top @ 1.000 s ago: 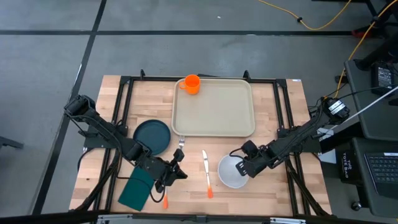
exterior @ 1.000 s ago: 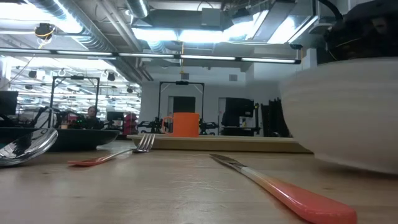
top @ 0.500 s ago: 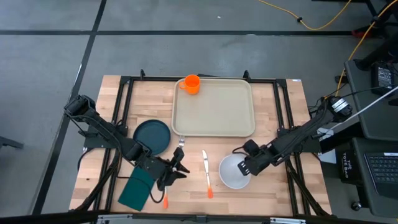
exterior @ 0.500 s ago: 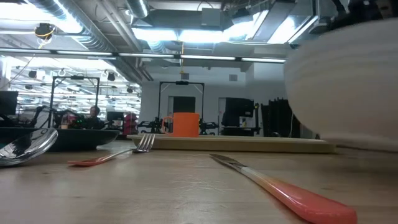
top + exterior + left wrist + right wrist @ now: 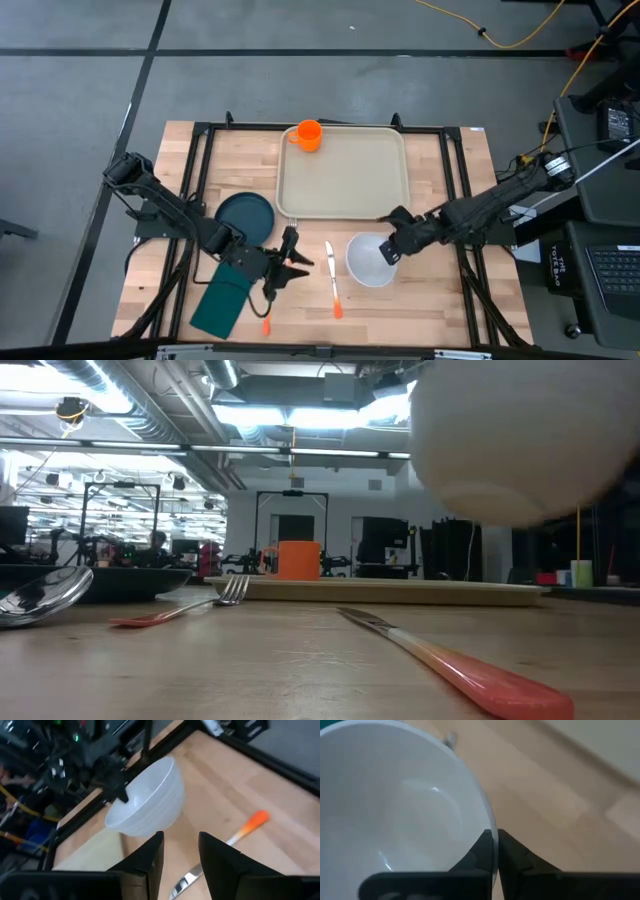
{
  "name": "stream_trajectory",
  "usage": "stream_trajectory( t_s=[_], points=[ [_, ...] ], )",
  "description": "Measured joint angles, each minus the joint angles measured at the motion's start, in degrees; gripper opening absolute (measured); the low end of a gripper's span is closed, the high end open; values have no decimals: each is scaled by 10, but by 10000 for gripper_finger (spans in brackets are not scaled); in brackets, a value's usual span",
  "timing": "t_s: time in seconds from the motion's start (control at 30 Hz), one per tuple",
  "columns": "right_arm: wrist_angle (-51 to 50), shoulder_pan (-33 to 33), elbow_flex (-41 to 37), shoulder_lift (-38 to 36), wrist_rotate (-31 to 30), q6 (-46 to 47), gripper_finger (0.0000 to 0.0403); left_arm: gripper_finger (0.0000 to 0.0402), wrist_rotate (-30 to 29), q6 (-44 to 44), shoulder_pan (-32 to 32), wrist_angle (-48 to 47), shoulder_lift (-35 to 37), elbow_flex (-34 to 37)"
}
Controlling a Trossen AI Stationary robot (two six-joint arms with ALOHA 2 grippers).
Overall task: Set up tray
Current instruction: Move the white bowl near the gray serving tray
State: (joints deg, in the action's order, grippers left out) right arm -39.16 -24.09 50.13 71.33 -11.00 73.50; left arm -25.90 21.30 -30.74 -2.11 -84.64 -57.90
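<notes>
The beige tray [image 5: 343, 180] lies at the table's far middle, with an orange cup [image 5: 309, 134] standing in its far left corner. My right gripper [image 5: 392, 250] is shut on a white bowl [image 5: 368, 262] just near of the tray's near right corner. My left gripper [image 5: 297, 256] stands open above the fork [image 5: 266, 322], nothing between its fingers [image 5: 150, 857]. The fork and an orange-handled knife [image 5: 332, 280] lie flat on the wood. A teal plate [image 5: 245, 218] and a green napkin [image 5: 220, 305] lie at the near left. My right gripper holds the bowl by its rim [image 5: 490, 827] on the side toward the table's right, one finger inside the bowl and one outside. The fingers slant down from the right. In the low view the bowl [image 5: 520, 440] hangs tilted, lifted clear of the table.
A spoon [image 5: 40, 595] lies close to the low camera at its left. Black frame rails [image 5: 455, 190] run along both sides of the tray. The white bowl hangs between the knife and the table's right edge.
My right gripper has risen and gone toward the tray with the bowl, which has come off the table and tipped. My left gripper has opened and risen a little; the fork lies where it was.
</notes>
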Motion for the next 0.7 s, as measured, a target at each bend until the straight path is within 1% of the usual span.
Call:
stream_trajectory(
  t_s=[0.13, 0.27, 0.47, 0.57, 0.67, 0.7],
  points=[
    [-22, 41, 31, -3, 1, -73, 12, 116, 3, 5, 38, -19, 0, -10],
    [-39, 83, 43, 6, 13, -123, 12, 116, 8, 37, 70, -26, 0, -11],
    [-57, 138, 45, 16, 54, -168, 12, 116, 20, 73, 80, -27, -10, -20],
    [-56, 165, 45, 22, 73, -191, 12, 116, 27, 96, 78, -27, -39, -53],
    [-52, 185, 45, 27, 89, -214, 12, 116, 27, 102, 81, -60, -83, -103],
    [-56, 190, 45, 27, 94, -218, 12, 116, 27, 101, 84, -85, -99, -124]
  ],
)
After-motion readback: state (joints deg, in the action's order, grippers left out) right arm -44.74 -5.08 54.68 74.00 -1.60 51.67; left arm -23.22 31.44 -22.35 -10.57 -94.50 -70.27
